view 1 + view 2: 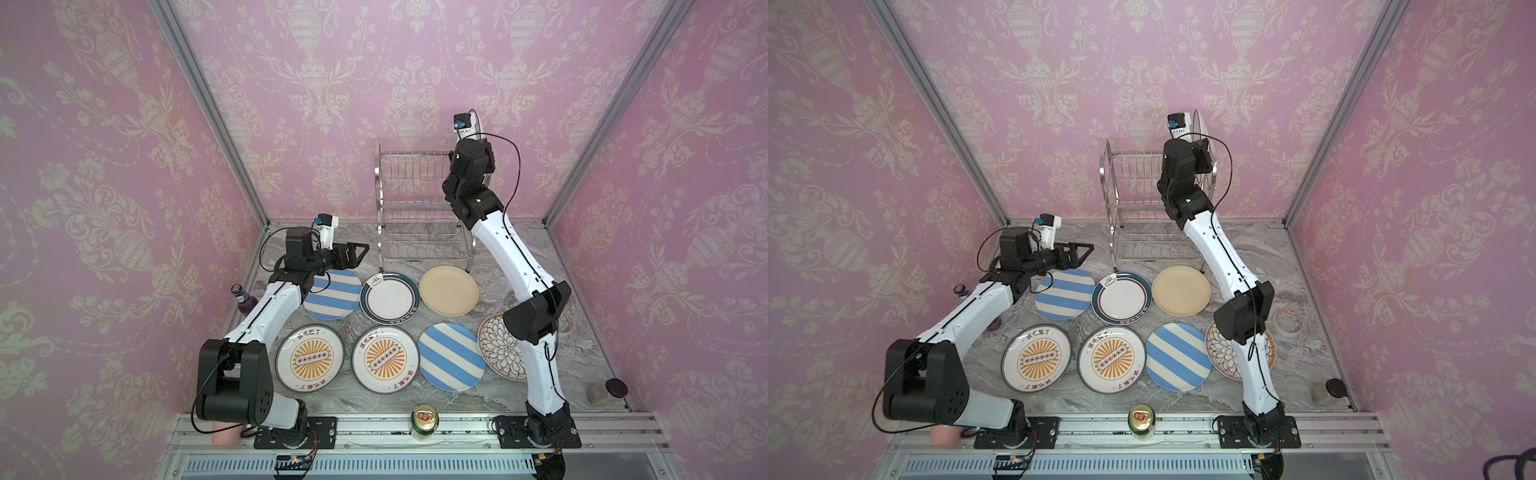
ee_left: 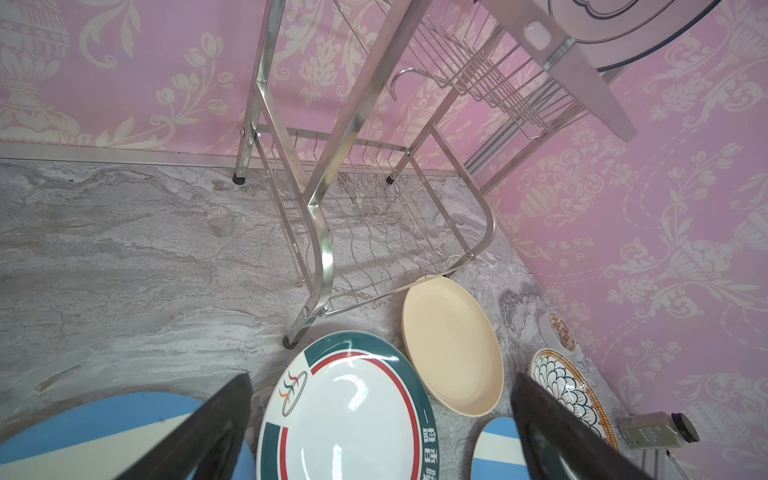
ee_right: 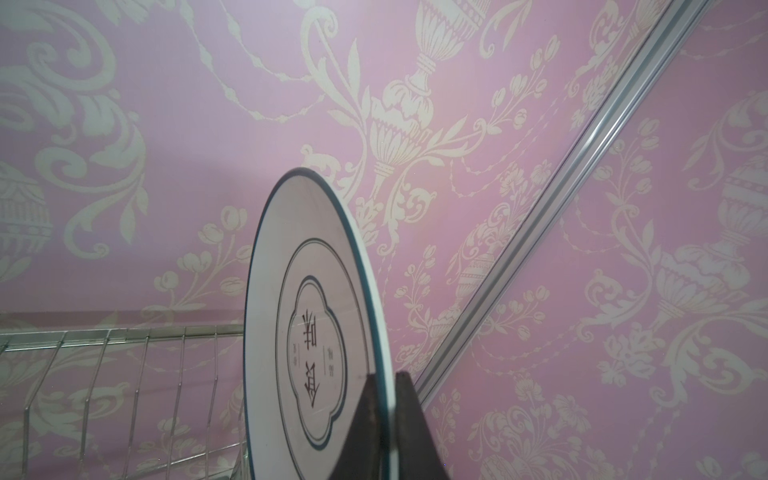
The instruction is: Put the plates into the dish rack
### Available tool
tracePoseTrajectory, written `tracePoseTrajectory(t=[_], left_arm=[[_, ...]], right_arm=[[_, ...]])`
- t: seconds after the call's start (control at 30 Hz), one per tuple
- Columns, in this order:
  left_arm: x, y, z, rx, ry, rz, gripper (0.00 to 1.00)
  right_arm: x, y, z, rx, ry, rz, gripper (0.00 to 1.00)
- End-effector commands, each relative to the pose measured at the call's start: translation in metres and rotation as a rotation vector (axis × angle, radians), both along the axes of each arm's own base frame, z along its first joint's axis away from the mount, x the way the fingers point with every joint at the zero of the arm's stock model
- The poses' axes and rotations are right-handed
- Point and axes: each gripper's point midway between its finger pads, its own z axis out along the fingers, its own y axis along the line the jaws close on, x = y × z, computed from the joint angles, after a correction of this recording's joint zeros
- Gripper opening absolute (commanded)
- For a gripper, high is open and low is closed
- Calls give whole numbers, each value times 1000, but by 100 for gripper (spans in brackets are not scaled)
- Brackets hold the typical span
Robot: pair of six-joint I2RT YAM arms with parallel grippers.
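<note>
Arms: the right arm [image 1: 511,257] rises steeply from its base, elbow over the black floral plate [image 1: 496,353], wrist level with the top of the dish rack [image 1: 415,199] at its right end. There the right gripper [image 3: 388,380] is pinched tight on the rim of the black-lined white plate [image 3: 316,332], which stands on edge over the rack's top tier. The left arm [image 1: 270,303] sits low, forearm stretched toward the rack. The left gripper [image 1: 360,250] is level above the table [image 1: 374,399] and empty, its fingers [image 2: 216,424] spread wide.

Views: both top views give only a sliver of the held plate behind the wrist. Right wrist view shows its face, lettering and the clamp. Left wrist view looks at the rack from the side, held plate above the upper wires; whether its lower edge touches them, cannot tell.

Room: seven plates lie flat in two rows before the rack. The cream plate [image 1: 449,289] has its rim at the rack's front rail; the green-rimmed plate [image 1: 390,298] is just beside a front leg. One striped plate [image 1: 332,293] lies partly under the left forearm. Bare marble lies between left gripper and rack.
</note>
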Motion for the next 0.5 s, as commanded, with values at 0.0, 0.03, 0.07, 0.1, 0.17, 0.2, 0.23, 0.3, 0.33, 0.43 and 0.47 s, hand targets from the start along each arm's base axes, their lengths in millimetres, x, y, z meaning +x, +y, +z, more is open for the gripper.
tracePoseTrajectory(t=[0.0,0.03,0.07,0.1,0.17,0.2,0.23,0.3,0.33,0.43,0.47], left_arm=[[-4,2,8,15,-29,-15,99],[-4,2,8,15,-28,-15,99],[-4,2,8,16,-29,-16,99],[-4,2,8,16,-30,-16,99],[-4,2,9,16,-31,-16,99],[-4,2,9,17,-30,-17,99],[-5,2,9,19,-28,-17,99],[-4,2,8,22,-27,-19,99],[-4,2,8,24,-28,-18,99],[-4,3,7,26,-26,-17,99],[-4,3,7,26,-26,-17,99]], right_arm=[[-22,-5,40,81,-126,31,0],[-21,-3,38,81,-124,33,0],[-19,-3,36,81,-120,33,0],[-17,-3,32,80,-115,29,0],[-14,-4,26,81,-104,22,0],[-11,-4,23,82,-98,19,0],[-10,-5,20,86,-96,16,0],[-7,-7,15,93,-91,15,0],[-5,-9,12,98,-87,17,0],[-1,-12,4,107,-71,16,0],[1,-14,2,104,-65,9,0]])
